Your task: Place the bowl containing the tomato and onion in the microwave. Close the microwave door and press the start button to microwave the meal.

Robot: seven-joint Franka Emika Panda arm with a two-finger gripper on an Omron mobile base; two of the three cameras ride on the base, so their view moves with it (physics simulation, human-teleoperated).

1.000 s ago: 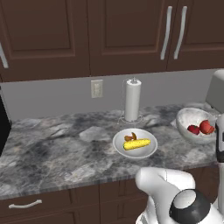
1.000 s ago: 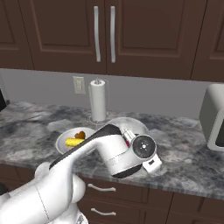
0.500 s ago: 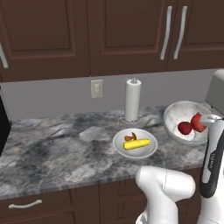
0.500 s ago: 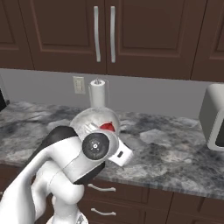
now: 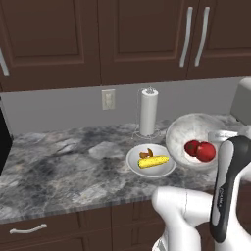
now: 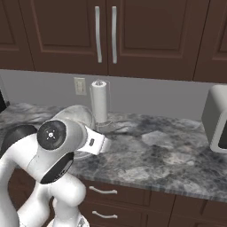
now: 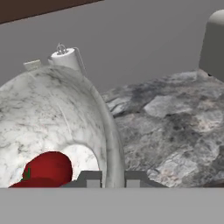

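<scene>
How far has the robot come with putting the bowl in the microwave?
Done: the fingers are shut on the rim of the speckled bowl, which hangs tilted above the counter, with red produce inside. In hand: carrying the bowl, now near the white dish of corn. Left: placing it in the microwave, closing the door and pressing start. A white box with a dark window shows at far right, the microwave.

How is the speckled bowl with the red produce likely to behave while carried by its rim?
The bowl looks thick-walled and stone-like, so probably stiff and fairly heavy. The hand pinches only one side of the rim, so its weight may twist the grip. It sits tilted, and the round red pieces could roll toward the low side.
</scene>
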